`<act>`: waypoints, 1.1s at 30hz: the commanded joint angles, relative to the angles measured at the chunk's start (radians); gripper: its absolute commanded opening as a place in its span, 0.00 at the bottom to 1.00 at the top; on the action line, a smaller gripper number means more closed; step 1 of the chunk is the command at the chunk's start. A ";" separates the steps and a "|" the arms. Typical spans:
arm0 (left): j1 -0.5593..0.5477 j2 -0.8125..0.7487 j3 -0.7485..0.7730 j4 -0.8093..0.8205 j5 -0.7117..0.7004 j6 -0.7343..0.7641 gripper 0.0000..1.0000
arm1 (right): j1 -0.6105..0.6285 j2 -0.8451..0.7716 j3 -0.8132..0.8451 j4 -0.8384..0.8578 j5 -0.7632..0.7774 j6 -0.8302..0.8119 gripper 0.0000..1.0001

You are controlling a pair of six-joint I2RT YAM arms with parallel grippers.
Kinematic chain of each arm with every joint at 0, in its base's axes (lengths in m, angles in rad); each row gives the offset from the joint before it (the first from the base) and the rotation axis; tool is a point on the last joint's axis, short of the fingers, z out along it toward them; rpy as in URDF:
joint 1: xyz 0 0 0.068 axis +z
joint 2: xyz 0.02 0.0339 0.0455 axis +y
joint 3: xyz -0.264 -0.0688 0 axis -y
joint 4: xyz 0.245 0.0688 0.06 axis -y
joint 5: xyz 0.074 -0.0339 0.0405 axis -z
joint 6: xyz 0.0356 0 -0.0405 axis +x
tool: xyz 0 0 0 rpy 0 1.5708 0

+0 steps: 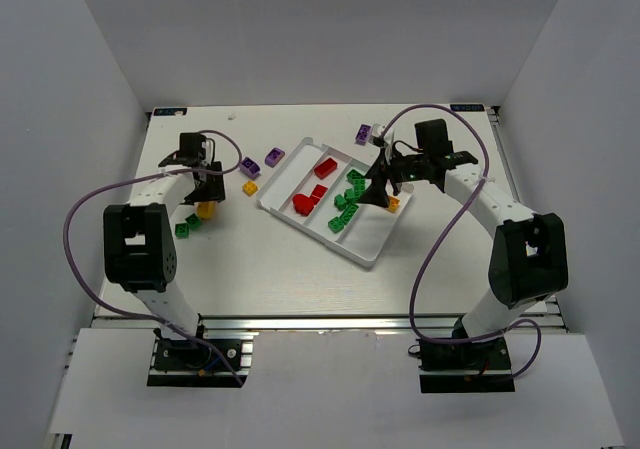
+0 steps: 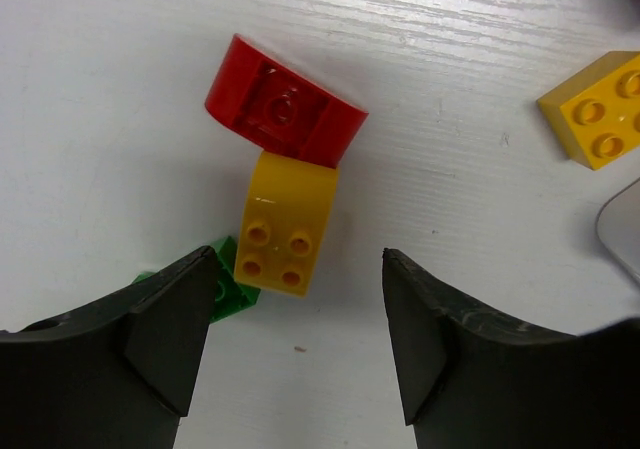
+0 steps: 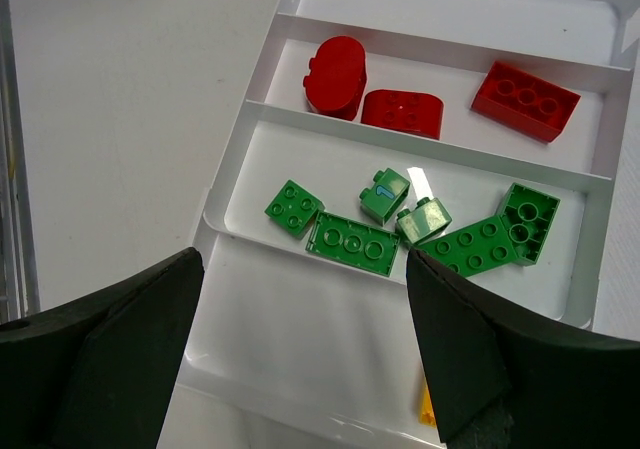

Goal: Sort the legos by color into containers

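The white tray (image 1: 366, 245) lies tilted at mid-table. One compartment holds three red legos (image 3: 420, 112), the one beside it several green legos (image 3: 352, 241). My right gripper (image 3: 300, 339) is open and empty above the bare compartment (image 3: 300, 309) beside the green one; a yellow sliver (image 3: 427, 409) shows by its right finger. My left gripper (image 2: 300, 339) is open and empty just short of a yellow lego (image 2: 285, 224), which touches a red curved lego (image 2: 285, 104) and a green lego (image 2: 232, 287). In the top view the left gripper (image 1: 207, 191) is left of the tray and the right gripper (image 1: 380, 191) is over it.
Another yellow lego (image 2: 600, 104) lies right of the left gripper, near the tray's corner (image 2: 625, 229). Purple legos (image 1: 250, 167) (image 1: 275, 155) lie left of the tray, and another purple lego (image 1: 363, 132) behind it. Green legos (image 1: 187, 226) sit near the left arm.
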 commanded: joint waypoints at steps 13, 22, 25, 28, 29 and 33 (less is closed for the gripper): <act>0.055 0.075 0.019 0.034 0.086 0.055 0.67 | 0.004 0.060 0.097 -0.012 0.006 0.013 0.87; 0.058 0.086 0.010 0.067 0.149 0.041 0.32 | 0.004 0.027 0.083 -0.037 -0.008 -0.011 0.87; 0.057 0.066 -0.005 0.078 0.165 0.023 0.21 | 0.003 -0.006 0.066 -0.049 -0.010 -0.025 0.87; 0.055 0.012 -0.025 0.087 0.209 -0.008 0.16 | 0.004 -0.041 0.046 -0.071 -0.013 -0.051 0.87; 0.057 -0.006 -0.047 0.096 0.235 -0.028 0.16 | 0.004 -0.058 0.031 -0.075 -0.014 -0.068 0.87; 0.046 -0.109 -0.108 0.135 0.324 -0.101 0.13 | 0.004 -0.064 0.011 -0.089 -0.024 -0.091 0.87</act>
